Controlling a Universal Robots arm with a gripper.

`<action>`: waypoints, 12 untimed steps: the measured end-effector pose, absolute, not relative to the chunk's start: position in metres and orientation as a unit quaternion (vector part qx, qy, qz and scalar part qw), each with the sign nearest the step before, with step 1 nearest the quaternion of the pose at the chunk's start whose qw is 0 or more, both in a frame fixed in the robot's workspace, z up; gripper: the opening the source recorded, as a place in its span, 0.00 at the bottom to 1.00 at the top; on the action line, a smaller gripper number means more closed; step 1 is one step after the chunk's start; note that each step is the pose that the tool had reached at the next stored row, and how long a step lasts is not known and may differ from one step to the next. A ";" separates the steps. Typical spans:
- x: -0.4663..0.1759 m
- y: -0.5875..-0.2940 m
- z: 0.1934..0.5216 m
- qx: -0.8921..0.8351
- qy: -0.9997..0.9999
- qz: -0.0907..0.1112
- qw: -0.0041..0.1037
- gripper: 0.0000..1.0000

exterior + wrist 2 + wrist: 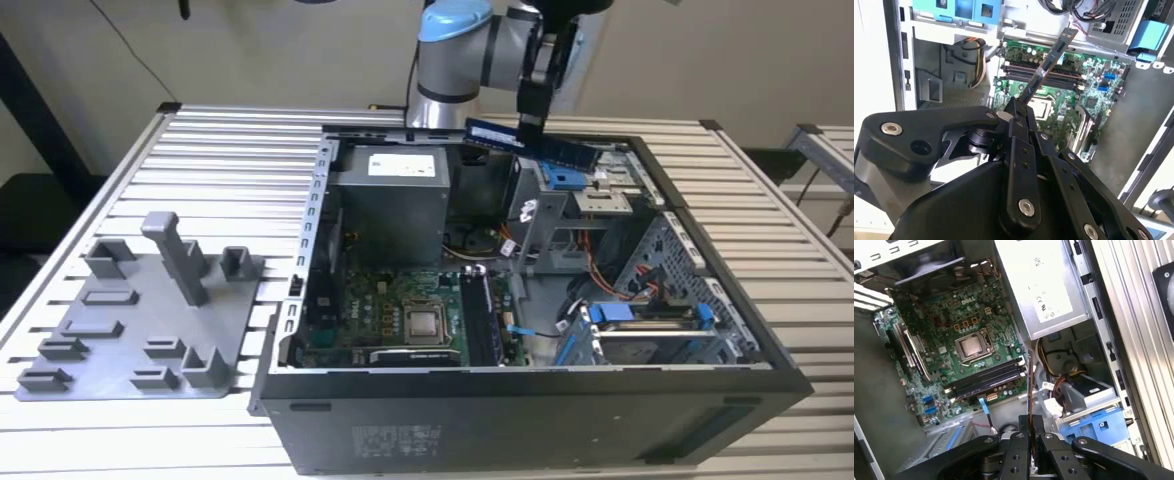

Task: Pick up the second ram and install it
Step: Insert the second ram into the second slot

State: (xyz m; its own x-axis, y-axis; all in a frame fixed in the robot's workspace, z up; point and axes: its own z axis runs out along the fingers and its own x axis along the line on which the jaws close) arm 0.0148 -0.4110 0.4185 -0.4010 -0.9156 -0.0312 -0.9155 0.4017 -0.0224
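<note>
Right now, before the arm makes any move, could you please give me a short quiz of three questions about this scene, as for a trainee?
1. Fill in: the grey plastic tray with upright posts lies at the exterior view's ____ of the open black computer case.
2. True or false: the gripper is shut on the long, thin, flat dark memory stick.
3. Choose one. The memory stick is: A) pushed down into a slot; B) held in the air over the case; C) lying on the tray.
Key: 1 left; 2 true; 3 B.
</note>
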 end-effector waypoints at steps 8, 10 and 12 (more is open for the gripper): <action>0.015 -0.411 0.418 -0.500 0.866 -0.002 0.019 0.14; 0.015 -0.411 0.418 -0.490 0.871 -0.002 0.019 0.14; 0.015 -0.411 0.418 -0.481 0.876 -0.002 0.019 0.14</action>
